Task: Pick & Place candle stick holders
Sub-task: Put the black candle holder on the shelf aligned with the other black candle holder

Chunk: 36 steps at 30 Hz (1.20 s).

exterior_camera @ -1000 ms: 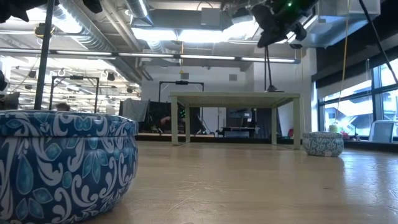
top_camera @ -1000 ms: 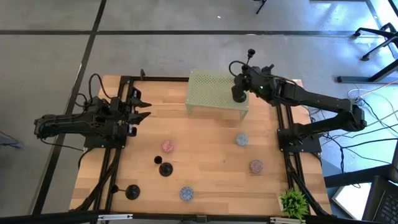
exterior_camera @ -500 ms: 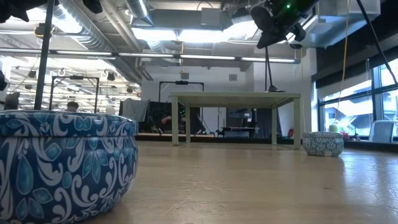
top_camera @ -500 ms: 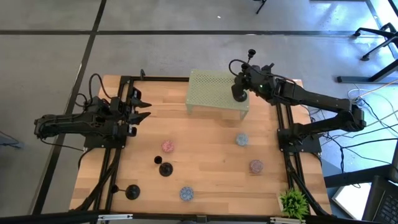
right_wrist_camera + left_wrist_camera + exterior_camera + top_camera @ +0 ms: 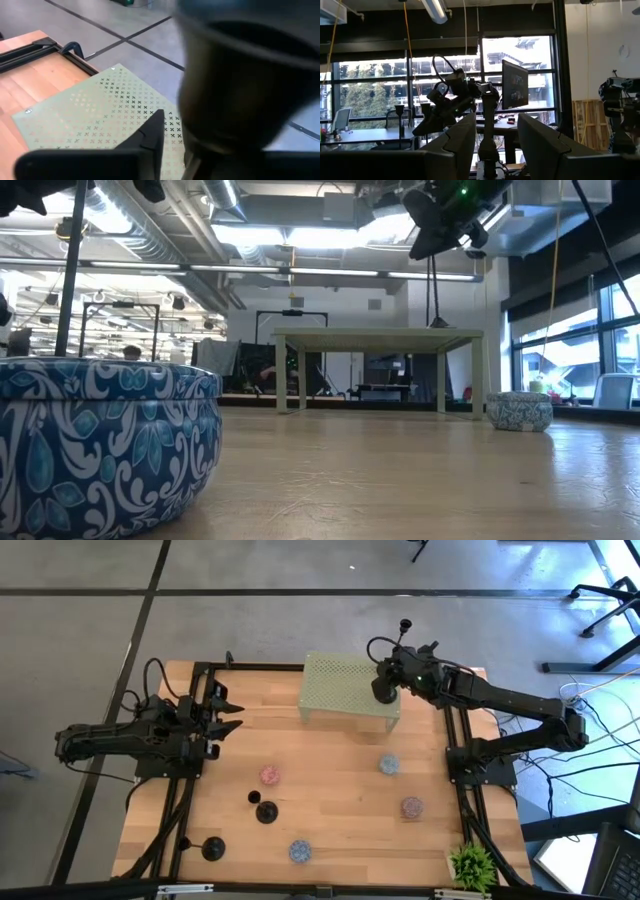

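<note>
My right gripper (image 5: 385, 678) is over the right end of a pale green perforated stand (image 5: 335, 688) at the table's far side, opening around a black candle stick holder (image 5: 433, 290). The holder's thin stem runs straight down to the stand's top (image 5: 378, 334). Two more black holders stand on their round bases on the wood at the near left (image 5: 265, 811) (image 5: 212, 848). My left gripper (image 5: 230, 713) is open and empty at the table's left side, well away from them. My right gripper is releasing the holder near its upper end. A dark rounded part (image 5: 235, 85) fills the wrist view beside one finger (image 5: 150, 135) and hides the exact spot. The stem (image 5: 433, 295) hangs upright below the fingers. Its foot (image 5: 438, 327) is at the stand's top; whether it touches, I cannot tell.
Small round patterned tins sit on the wood: a pink one (image 5: 269, 776), a blue one (image 5: 389, 766), a reddish one (image 5: 411, 807) and a blue one (image 5: 299, 851) near the front edge. A small green plant (image 5: 471, 865) is at the near right corner.
</note>
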Each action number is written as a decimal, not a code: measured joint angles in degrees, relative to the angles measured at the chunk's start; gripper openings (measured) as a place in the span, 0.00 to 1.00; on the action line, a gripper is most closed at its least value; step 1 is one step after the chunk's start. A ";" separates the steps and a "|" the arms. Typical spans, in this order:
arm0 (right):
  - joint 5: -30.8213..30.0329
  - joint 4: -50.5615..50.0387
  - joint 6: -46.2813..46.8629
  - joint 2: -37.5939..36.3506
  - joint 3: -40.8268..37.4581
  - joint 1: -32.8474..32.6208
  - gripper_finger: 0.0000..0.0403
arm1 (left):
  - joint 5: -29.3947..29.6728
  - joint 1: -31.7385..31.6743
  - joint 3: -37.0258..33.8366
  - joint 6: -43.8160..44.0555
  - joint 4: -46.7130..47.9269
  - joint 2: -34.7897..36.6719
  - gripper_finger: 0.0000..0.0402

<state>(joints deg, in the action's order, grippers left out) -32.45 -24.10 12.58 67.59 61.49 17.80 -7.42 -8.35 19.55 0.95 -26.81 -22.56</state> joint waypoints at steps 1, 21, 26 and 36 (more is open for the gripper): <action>0.00 0.00 0.00 0.00 0.00 0.00 0.21 | 0.00 -0.01 0.00 -0.02 0.00 0.01 0.36; 0.15 -3.16 -0.15 -6.48 0.04 -3.98 0.34 | -1.20 0.01 0.00 1.34 1.38 0.00 0.36; 0.11 -3.28 -1.54 -7.81 0.09 -3.98 0.38 | -1.20 0.01 0.00 1.49 1.38 0.01 0.36; 0.09 -3.37 -3.17 -8.72 0.09 -4.09 0.49 | -1.20 0.01 0.00 1.49 1.38 -0.01 0.36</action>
<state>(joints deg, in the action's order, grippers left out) -32.36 -27.47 9.40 58.87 61.58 13.72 -8.62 -8.34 19.55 2.44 -25.43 -22.57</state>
